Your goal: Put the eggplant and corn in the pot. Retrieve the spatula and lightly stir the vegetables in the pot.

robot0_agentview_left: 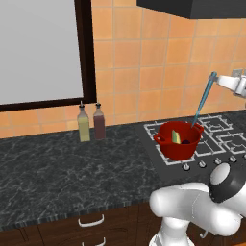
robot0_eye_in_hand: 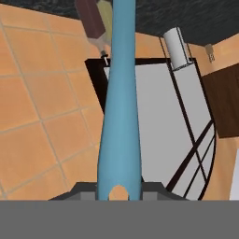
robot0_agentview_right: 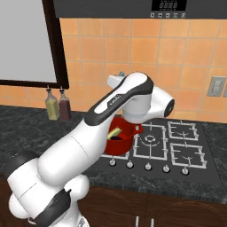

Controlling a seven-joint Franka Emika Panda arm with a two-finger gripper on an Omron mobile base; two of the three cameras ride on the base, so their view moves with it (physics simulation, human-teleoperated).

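Your gripper [robot0_agentview_left: 215, 77] was clamped on the top end of the spatula [robot0_agentview_left: 202, 102], jaws drawn in tight against the handle. In the hand view the spatula [robot0_eye_in_hand: 119, 116] ran straight out from between the fingertips, a smooth light blue shaft widening toward the held end, with a round hole through it there. From the grip the handle slanted down and to the left, and its lower end dipped into the pot [robot0_agentview_left: 178, 141], well below the hand. The pot was round, deep red and matte, with small loop handles, and stood on the front left burner of the hob [robot0_agentview_left: 214, 134], whose grates were pale wire squares on a dark plate. Inside it you could see the corn [robot0_agentview_left: 176, 138], yellow and pale green, touching the eggplant [robot0_agentview_left: 185, 141], dark and glossy. In the right base view the arm hid part of the pot [robot0_agentview_right: 120, 141]. The counter [robot0_agentview_left: 57, 163] was black veined stone, and two bottles [robot0_agentview_left: 91, 123] stood at the tiled wall.
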